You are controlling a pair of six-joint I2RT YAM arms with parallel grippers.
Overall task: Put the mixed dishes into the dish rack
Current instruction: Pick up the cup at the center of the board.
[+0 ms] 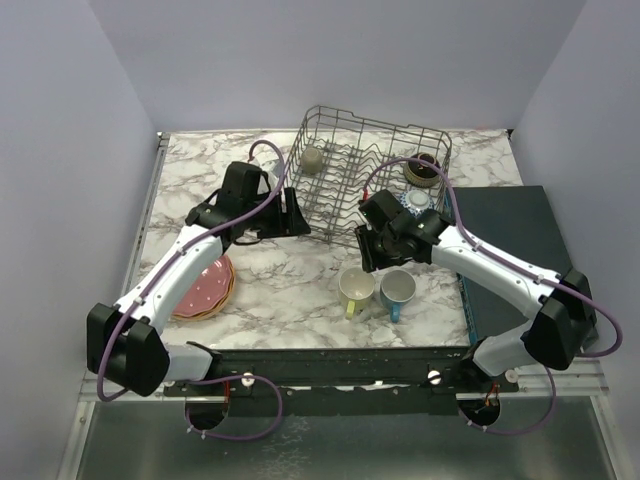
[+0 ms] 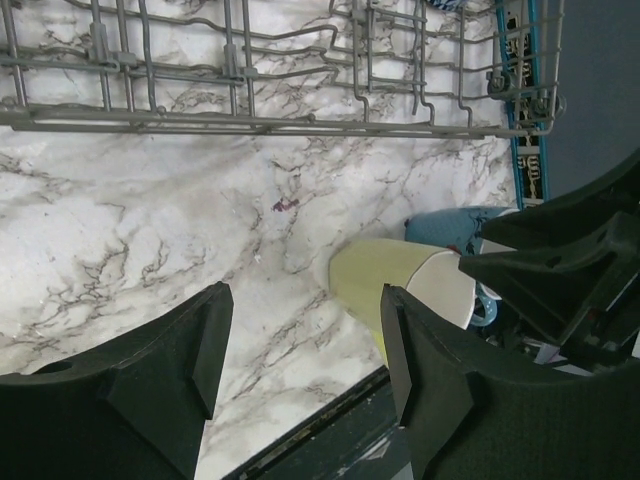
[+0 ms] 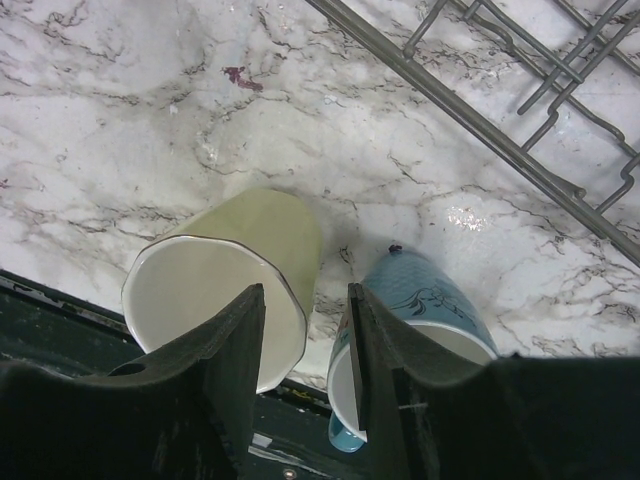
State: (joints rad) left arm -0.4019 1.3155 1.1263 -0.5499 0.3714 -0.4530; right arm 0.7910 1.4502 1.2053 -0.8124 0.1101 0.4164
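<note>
Yellow or blue mug next, judging from the layout: picking-up step, right gripper (image 3: 305, 290) doing the reaching. Hangs just above the yellow mug (image 3: 225, 270) and the blue mug (image 3: 425, 300), jaws part-way apart, clamped on nothing. One jaw across the yellow mug's near rim in the right wrist view, the other across the blue mug's rim; between them only marble and the narrow slit separating the two mugs. Target: cannot tell.

Both mugs mouth-up in the top view, just beside each other, near the front edge of the table (image 1: 270, 290), in front of the rack (image 1: 375, 170) and apart from it. Already in the rack: beige mug (image 1: 313, 158) at its far left, brown bowl (image 1: 424, 172) and patterned bowl (image 1: 417, 200) at its right. Not yet loaded: the two mugs, plus the plates (image 1: 205, 288) stacked at the left, beside the left arm.

Left gripper (image 2: 302, 295) wide apart, empty, off the rack's left front corner, looking across bare marble toward the mugs.

Next move, probably: sidestep to centre on one mug, with one jaw inside the mouth and one outside the wall, or both astride the body; lower; close; lift straight up. Calls for care with the neighbour, close enough to be nudged or tipped. Then over the rack's front wire and down among the tines.
</note>
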